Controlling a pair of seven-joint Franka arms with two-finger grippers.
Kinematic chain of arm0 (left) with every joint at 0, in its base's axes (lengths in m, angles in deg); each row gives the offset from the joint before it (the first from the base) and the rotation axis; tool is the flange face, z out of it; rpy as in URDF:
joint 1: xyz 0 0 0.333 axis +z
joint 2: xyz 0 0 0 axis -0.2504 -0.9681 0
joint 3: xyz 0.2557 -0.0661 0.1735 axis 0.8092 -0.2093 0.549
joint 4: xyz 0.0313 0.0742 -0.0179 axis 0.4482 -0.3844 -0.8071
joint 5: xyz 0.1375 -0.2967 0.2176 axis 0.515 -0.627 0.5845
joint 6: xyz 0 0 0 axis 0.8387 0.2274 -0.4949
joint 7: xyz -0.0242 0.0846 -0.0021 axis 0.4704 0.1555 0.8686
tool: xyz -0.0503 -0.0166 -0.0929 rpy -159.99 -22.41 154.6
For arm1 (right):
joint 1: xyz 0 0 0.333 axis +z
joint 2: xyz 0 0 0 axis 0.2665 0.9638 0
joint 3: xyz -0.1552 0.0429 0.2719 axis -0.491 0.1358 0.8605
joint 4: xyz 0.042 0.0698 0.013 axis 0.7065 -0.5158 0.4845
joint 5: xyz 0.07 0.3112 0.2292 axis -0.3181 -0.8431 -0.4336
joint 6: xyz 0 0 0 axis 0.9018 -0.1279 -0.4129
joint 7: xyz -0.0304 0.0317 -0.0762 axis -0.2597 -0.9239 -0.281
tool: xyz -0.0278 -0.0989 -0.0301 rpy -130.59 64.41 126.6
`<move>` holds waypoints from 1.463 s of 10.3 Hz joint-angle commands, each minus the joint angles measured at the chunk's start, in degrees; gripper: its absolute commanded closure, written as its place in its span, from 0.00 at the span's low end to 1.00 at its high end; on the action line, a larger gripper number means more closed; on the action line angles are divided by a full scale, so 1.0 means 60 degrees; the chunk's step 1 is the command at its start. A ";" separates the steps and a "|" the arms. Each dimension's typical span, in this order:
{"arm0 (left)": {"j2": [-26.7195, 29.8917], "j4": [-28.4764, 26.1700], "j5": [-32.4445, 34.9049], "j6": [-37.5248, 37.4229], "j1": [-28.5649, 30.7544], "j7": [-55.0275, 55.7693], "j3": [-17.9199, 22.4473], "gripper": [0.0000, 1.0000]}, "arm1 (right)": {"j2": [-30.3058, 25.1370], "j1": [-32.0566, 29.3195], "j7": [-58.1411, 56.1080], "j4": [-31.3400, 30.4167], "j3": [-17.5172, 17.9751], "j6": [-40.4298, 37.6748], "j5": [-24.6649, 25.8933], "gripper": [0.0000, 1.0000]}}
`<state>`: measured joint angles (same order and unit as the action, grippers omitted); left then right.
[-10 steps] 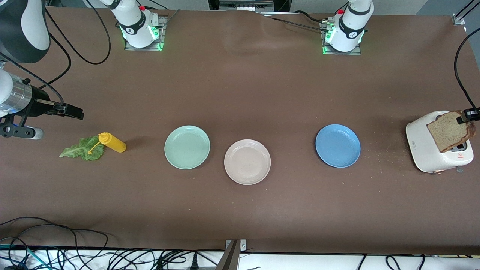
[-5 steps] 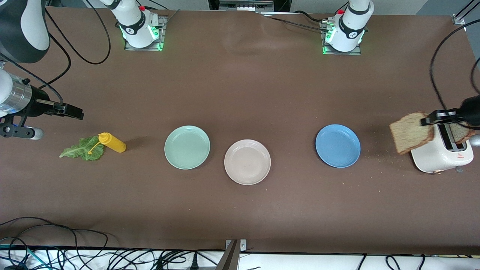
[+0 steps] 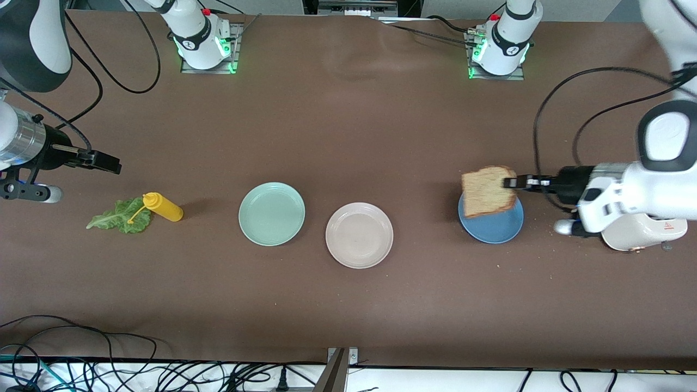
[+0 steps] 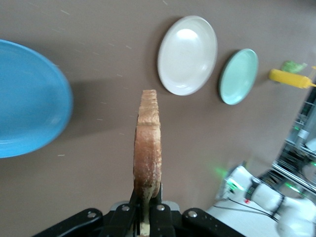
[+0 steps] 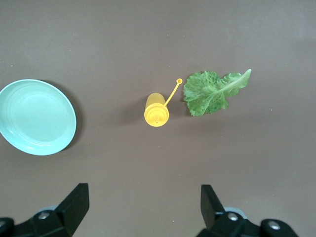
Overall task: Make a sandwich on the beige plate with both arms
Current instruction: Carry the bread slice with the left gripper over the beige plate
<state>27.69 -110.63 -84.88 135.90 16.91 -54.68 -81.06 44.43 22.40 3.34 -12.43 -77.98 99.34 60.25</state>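
early going: the beige plate (image 3: 359,235) sits bare, left gripper (image 3: 511,182) jaws clamped on a bread slice (image 3: 488,191) over the blue plate (image 3: 498,227), right gripper (image 5: 143,207) waiting, jaws apart, lettuce (image 3: 120,215) untouched

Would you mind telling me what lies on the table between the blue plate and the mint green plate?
Only the beige plate, empty, lies between the blue plate and the mint green plate, slightly nearer the camera, as the front view shows.

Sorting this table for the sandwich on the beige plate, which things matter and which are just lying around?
For the job: bread slice held by left gripper, beige plate, lettuce leaf, toaster with the other bread slice, open right gripper, waiting.
Lying about: mint green plate, blue plate, yellow squeeze bottle.
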 commanded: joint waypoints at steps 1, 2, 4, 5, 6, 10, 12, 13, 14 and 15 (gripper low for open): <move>-0.1036 0.0661 -0.1325 0.0805 -0.0706 -0.0016 0.0098 1.00 | -0.0074 -0.0059 -0.0053 -0.0012 0.0028 -0.0077 -0.0148 0.00; -0.1329 0.0690 -0.1823 0.1275 -0.0985 -0.0090 0.0112 1.00 | -0.0074 -0.0059 -0.0053 -0.0012 0.0028 -0.0062 -0.0148 0.00; -0.1857 0.0690 -0.2818 0.2475 -0.1498 -0.0134 0.0098 1.00 | -0.0074 -0.0059 -0.0053 -0.0012 0.0028 -0.0077 -0.0148 0.00; -0.2164 0.0676 -0.3492 0.3148 -0.1762 -0.0569 0.0112 1.00 | -0.0074 -0.0059 -0.0053 -0.0012 0.0028 -0.0077 -0.0148 0.00; -0.2428 0.0661 -0.4078 0.3489 -0.1996 -0.0980 0.0113 1.00 | -0.0074 -0.0059 -0.0053 -0.0012 0.0014 -0.0077 -0.0148 0.00; -0.3205 0.0676 -0.4785 0.4645 -0.2714 -0.1537 0.0113 1.00 | -0.0074 -0.0059 -0.0053 -0.0026 0.0028 -0.0077 -0.0148 0.00; -0.3455 0.0661 -0.5065 0.5146 -0.2921 -0.1921 0.0113 1.00 | -0.0074 -0.0059 -0.0053 -0.0012 0.0028 -0.0077 -0.0148 0.00; -0.3514 0.0661 -0.5051 0.5321 -0.3023 -0.1921 0.0113 1.00 | -0.0074 -0.0059 -0.0053 -0.0012 0.0028 -0.0077 -0.0148 0.00; -0.3602 0.0661 -0.5051 0.5512 -0.3126 -0.1921 0.0113 1.00 | -0.0074 -0.0059 -0.0053 -0.0012 0.0028 -0.0077 -0.0148 0.00; -0.3632 0.0632 -0.5051 0.5717 -0.3214 -0.1936 0.0113 1.00 | -0.0074 -0.0059 -0.0053 -0.0012 0.0014 -0.0077 -0.0148 0.00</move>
<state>7.22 -108.58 -112.98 168.72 -1.05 -64.70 -81.06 44.45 22.37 3.34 -12.44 -77.97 99.32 60.24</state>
